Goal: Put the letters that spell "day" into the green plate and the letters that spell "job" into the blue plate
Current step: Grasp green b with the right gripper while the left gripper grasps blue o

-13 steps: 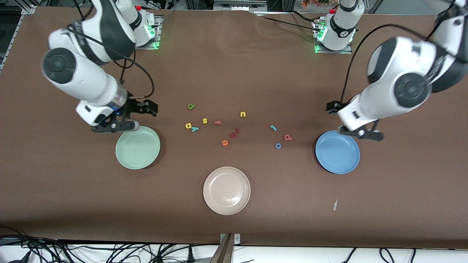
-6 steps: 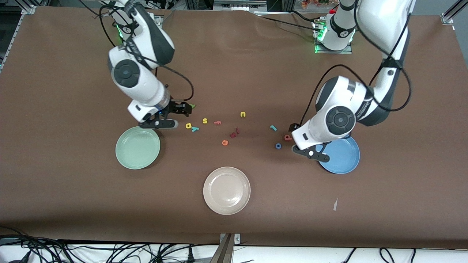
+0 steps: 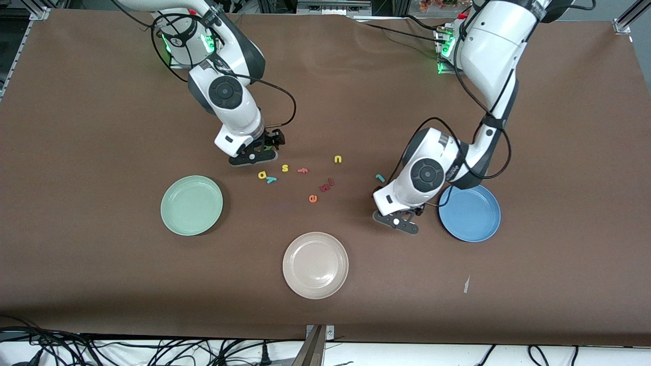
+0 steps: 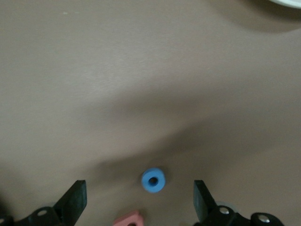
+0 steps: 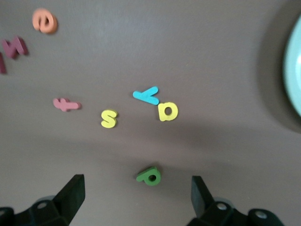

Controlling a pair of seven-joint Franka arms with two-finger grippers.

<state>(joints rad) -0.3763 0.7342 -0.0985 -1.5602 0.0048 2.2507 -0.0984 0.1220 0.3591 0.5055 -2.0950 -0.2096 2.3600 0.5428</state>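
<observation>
With both hands spread wide and holding nothing, each pick wants centring before descent: the right hand (image 5: 136, 200) over the green "d" (image 5: 149, 176), the left hand (image 4: 140, 202) over the blue "o" (image 4: 154, 181) with the pink "b" (image 4: 128, 219) just beside it (easy to nudge). The yellow "a" (image 3: 262, 175) touches the teal "y" (image 3: 271, 179); the "j" (image 3: 380, 177) lies apart. The green plate (image 3: 173, 222) and blue plate (image 3: 485, 229) sit empty on the plain brown counter (image 3: 101, 279).

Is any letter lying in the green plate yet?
No, the green plate holds nothing, and the dark green "d" lies on the table.
</observation>
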